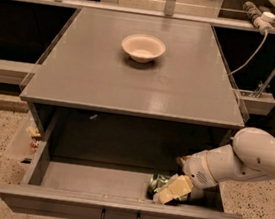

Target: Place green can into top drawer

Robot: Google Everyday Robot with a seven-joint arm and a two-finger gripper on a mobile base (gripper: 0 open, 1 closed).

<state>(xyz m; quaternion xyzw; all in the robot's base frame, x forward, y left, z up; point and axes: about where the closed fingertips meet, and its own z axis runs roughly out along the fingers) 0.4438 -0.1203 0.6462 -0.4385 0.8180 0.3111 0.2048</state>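
Note:
The top drawer (93, 180) is pulled out, with its grey front panel and black loop handle (120, 218) at the bottom of the camera view. The green can (156, 183), shiny and dented, sits low inside the drawer at its right front. My gripper (173, 189), cream-coloured on the end of the white arm (252, 159), reaches in from the right and is right against the can's right side, partly covering it.
A cream round bowl (143, 47) stands on the grey cabinet top (130, 85). A clear side bin (25, 139) with small items hangs at the cabinet's left. A white cable and power strip (258, 16) run at the back right. The floor is speckled.

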